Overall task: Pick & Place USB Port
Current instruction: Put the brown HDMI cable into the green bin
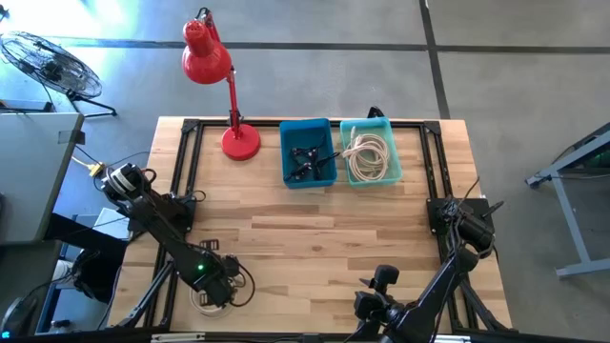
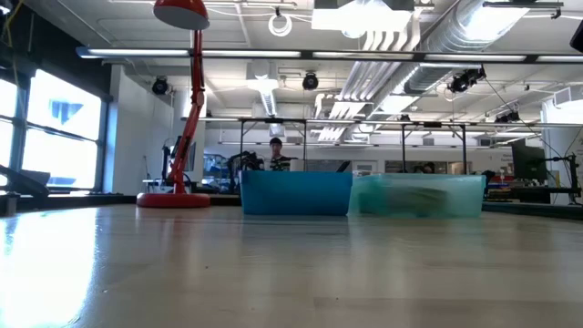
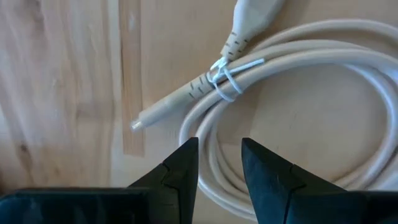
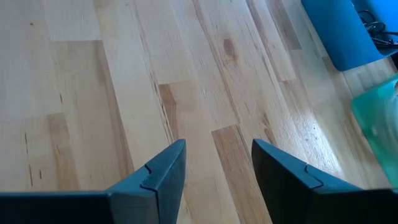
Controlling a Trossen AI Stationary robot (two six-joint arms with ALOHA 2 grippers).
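The left gripper hovers directly over a coiled white cable, its part-open fingers straddling the strands and gripping nothing. The right gripper, open and empty, waits well away over bare table.

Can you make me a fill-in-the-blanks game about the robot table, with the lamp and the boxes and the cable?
1. The lamp is colored ____.
2. The white cables lie in the ____ bin.
3. The left gripper has the coiled cable between its open fingers, over the ____ table.
4. The right gripper holds ____.

Missing words: red; teal; wooden; nothing
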